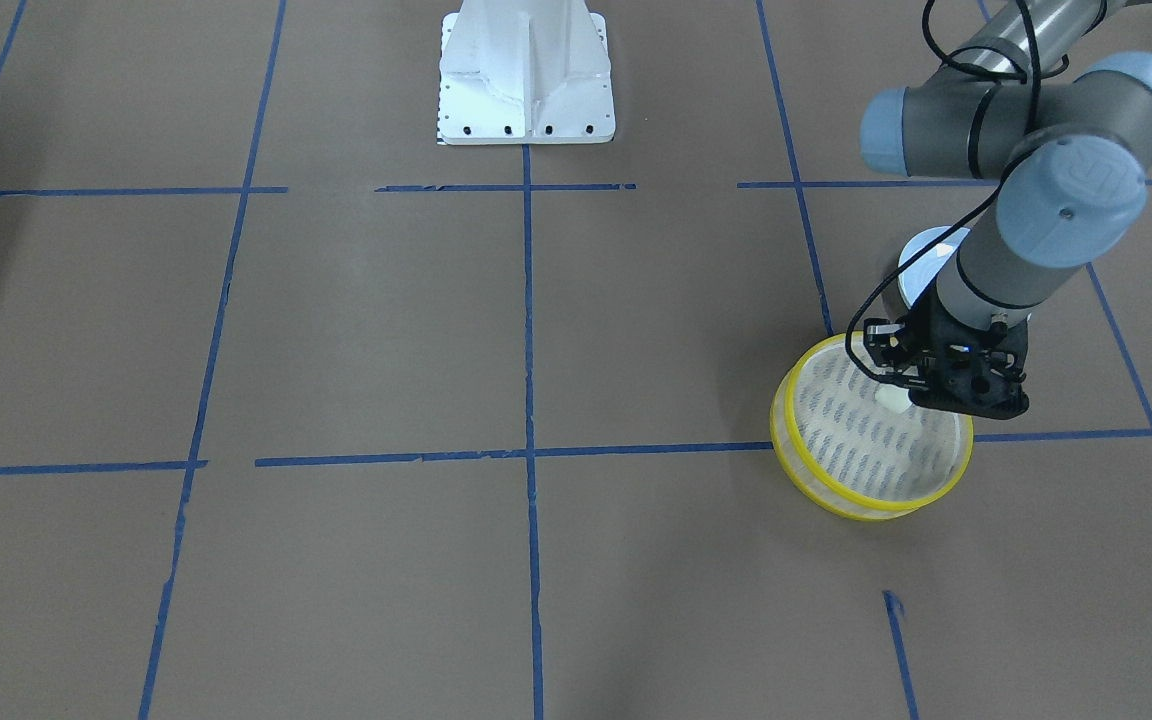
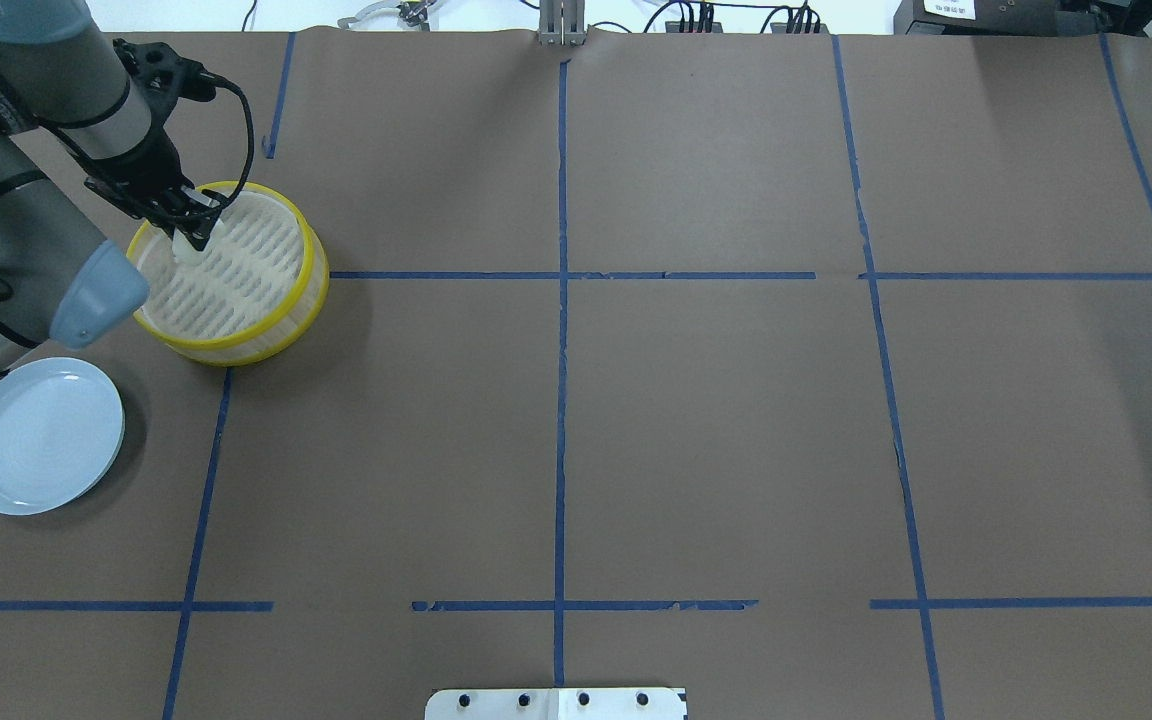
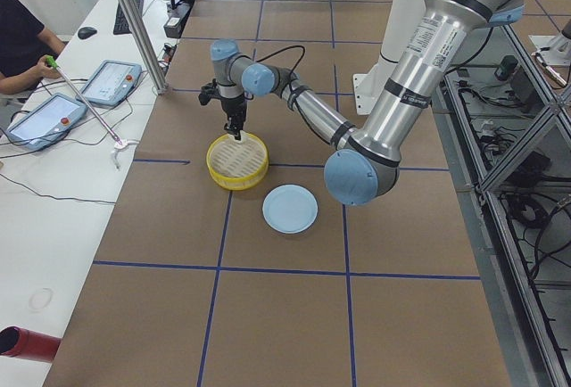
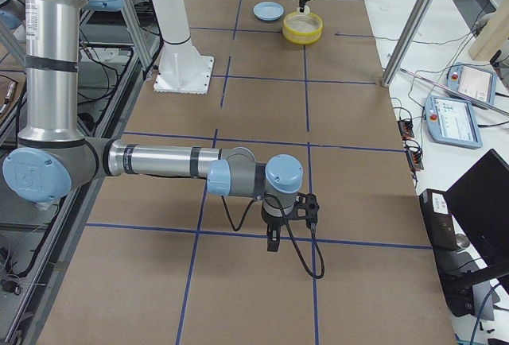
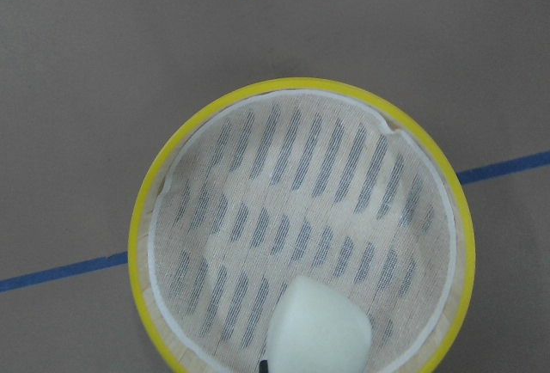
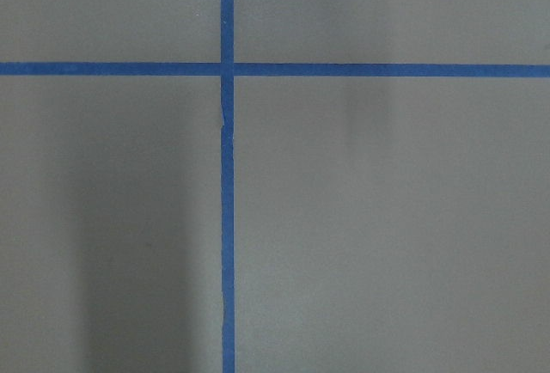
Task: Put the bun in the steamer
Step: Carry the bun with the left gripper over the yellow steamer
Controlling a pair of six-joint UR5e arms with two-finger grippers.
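The steamer point(image 2: 308, 250) with its yellow rim stands at the table's far left; it also shows in the front view point(image 1: 836, 503) and fills the left wrist view point(image 5: 140, 218). My left gripper point(image 2: 196, 236) hangs over the steamer's near-left part, shut on the cream-white bun point(image 2: 185, 250). The bun point(image 1: 891, 398) hangs well above the slotted base. In the left wrist view the bun point(image 5: 320, 326) is at the bottom edge. My right gripper point(image 4: 273, 242) shows only in the exterior right view, low over bare table; I cannot tell whether it is open or shut.
A pale blue plate point(image 2: 41, 435) lies nearer the robot than the steamer, at the table's left edge. The white arm base plate point(image 1: 526, 80) sits at the table's robot-side middle. Blue tape lines cross the brown table.
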